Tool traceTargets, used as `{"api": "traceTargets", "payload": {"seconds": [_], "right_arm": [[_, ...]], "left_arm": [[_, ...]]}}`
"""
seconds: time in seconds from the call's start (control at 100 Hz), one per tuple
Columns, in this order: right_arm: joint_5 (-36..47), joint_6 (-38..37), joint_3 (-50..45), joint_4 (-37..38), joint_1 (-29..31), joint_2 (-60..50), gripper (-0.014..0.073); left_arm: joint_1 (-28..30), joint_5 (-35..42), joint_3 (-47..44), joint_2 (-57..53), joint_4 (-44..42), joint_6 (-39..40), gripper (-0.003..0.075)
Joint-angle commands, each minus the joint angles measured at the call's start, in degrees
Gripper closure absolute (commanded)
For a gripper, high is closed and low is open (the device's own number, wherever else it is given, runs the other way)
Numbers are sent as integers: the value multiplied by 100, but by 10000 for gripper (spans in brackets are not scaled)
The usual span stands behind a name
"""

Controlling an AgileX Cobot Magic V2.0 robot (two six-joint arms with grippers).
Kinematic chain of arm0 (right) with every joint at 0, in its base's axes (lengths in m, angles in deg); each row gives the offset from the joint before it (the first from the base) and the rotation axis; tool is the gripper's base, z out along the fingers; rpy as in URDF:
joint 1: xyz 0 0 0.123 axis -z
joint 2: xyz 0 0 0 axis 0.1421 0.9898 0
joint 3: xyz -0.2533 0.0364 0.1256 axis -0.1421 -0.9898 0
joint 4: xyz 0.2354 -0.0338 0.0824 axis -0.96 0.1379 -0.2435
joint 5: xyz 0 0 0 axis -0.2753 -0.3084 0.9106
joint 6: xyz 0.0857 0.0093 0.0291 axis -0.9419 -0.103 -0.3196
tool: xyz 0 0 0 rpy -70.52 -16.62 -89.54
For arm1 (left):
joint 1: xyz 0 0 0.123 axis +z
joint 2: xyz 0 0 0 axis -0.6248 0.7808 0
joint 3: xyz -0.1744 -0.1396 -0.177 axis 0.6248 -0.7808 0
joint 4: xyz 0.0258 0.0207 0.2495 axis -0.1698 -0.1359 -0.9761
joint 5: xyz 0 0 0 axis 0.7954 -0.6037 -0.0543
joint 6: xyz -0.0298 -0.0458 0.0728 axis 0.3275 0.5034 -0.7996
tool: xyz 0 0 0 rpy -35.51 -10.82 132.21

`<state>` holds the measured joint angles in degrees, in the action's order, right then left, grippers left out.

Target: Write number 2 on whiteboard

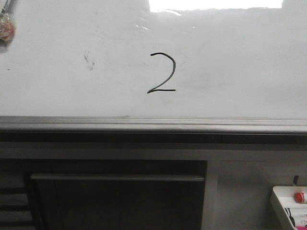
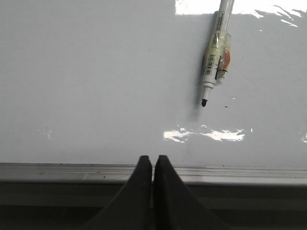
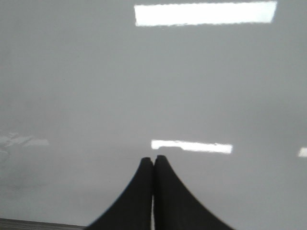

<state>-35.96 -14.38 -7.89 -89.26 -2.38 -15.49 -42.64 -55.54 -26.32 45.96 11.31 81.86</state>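
Left gripper (image 2: pixel 152 160) fingers pressed together, empty, over grey rail. Right gripper (image 3: pixel 153 160) fingers likewise closed, holding nothing, facing bare board. Number 2 (image 1: pixel 162 73): thin black stroke, curved top, flat base, mid-board on whiteboard (image 1: pixel 240 72), well above bottom rail (image 1: pixel 153 124). Uncapped marker (image 2: pixel 215 55) lies against board near its left edge. Smudge specks (image 1: pixel 89 60) left of numeral.

Left gripper (image 2: pixel 152 165) matte black curved fingers, right gripper (image 3: pixel 153 165) seemingly alike, blurred

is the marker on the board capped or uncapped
Uncapped: the marker lying against the whiteboard shows its bare black tip; no cap visible.
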Motion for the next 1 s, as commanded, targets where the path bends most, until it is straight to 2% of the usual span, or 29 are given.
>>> {"api": "traceTargets", "payload": {"seconds": [0.0,0.19,0.27,0.57,0.67,0.91,0.94,0.99], "right_arm": [[1131,57,-527,-125,-120,-390,666],[3240,57,-2198,-884,-126,-456,666],[2907,388,-2160,-887,-126,-442,666],[2729,404,-2182,-712,-140,-396,666],[2839,-475,-2192,323,-140,-396,666],[2955,-570,-2192,453,-140,-396,666],[2967,-881,-2192,818,-140,-396,666],[2994,-1849,-2192,1832,-140,-396,666]], "left_arm": [[-23,404,-182,-165,-9,56,738],[-23,416,-182,-157,-9,56,738],[-23,404,-182,-157,-9,56,738],[-23,415,-182,-157,-9,56,738],[-23,415,-182,-157,-9,56,738],[-23,415,-182,-157,-9,56,738],[-23,415,-182,-157,-9,56,738],[-23,415,-182,-157,-9,56,738]]}}
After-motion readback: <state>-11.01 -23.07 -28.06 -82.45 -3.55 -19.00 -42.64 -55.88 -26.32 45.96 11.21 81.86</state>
